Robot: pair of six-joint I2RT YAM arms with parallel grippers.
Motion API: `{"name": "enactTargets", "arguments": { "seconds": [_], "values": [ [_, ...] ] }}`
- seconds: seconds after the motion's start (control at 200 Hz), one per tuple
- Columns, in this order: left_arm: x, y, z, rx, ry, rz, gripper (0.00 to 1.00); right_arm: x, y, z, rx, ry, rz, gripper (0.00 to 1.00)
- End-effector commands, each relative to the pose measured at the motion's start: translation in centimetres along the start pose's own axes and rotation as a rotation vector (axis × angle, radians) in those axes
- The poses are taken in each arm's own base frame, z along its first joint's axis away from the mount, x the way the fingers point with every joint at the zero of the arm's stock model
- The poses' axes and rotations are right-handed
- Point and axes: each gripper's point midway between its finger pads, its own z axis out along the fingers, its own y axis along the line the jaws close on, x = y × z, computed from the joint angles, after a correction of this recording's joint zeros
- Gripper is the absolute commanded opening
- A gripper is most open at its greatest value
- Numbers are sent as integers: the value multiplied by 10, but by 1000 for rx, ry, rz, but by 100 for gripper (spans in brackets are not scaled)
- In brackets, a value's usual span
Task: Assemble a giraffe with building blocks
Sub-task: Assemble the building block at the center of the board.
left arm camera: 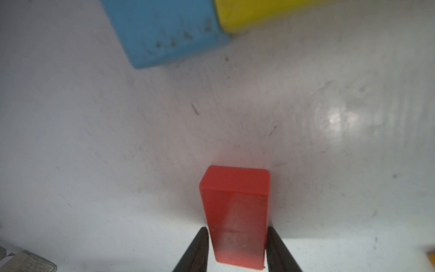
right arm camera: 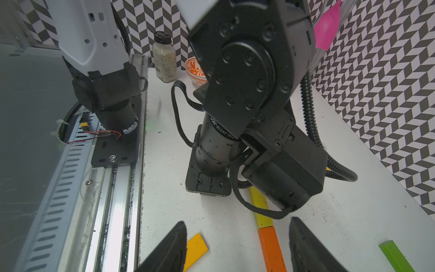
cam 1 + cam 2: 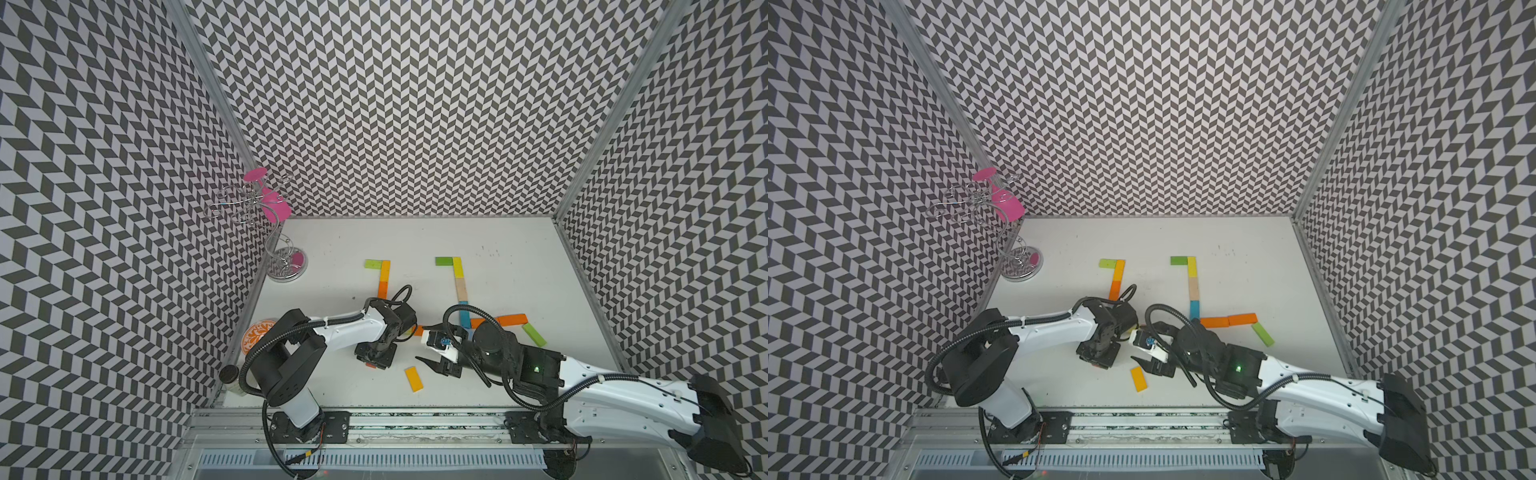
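Left gripper (image 1: pixel 236 233) points down at white table (image 1: pixel 94 141). Red block (image 1: pixel 235 207) sits lengthwise between its fingers (image 1: pixel 200 247), far end toward table; pinched or loose, cannot tell. Blue block (image 1: pixel 164 30) and yellow block (image 1: pixel 259 14) lie beyond, touching. Right gripper (image 2: pixel 237 221) spread wide, empty, low over table near loose amber block (image 2: pixel 196 247). Farther back, flat blocks form two L shapes: short row (image 3: pixel 385 276), long row (image 3: pixel 460 289).

The far strip of the table (image 3: pixel 415 237) and its far right corner lie open. A wire stand (image 3: pixel 286 266) blocks the far left; a bowl (image 3: pixel 254 334) and a bottle (image 3: pixel 228 374) fill the near left corner. The left arm (image 3: pixel 345 330) and right arm (image 3: pixel 519 361) crowd the near middle, among building blocks (image 3: pixel 460 289).
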Motion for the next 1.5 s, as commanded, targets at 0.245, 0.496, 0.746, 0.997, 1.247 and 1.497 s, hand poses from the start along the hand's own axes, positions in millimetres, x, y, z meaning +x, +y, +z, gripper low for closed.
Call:
{"name": "enactTargets", "arguments": {
  "seconds": [0.245, 0.496, 0.746, 0.997, 1.247, 1.497],
  "values": [
    [-4, 8, 11, -28, 11, 18, 29, -22, -5, 2, 14, -46, -2, 67],
    [-18, 12, 9, -14, -4, -15, 27, -23, -3, 5, 7, -38, -1, 67],
    [-35, 13, 7, -21, -18, -9, 27, -23, -2, 7, 4, -35, -2, 66],
    [-43, 15, 8, -25, -23, -2, 30, -19, -2, 7, 8, -27, -6, 66],
    [-49, 14, 8, -22, -32, 4, 33, -19, -2, 8, 7, -26, -9, 66],
    [-55, 11, 5, -9, -40, 10, 34, -20, -2, 8, 7, -29, -12, 67]
  ]
}}
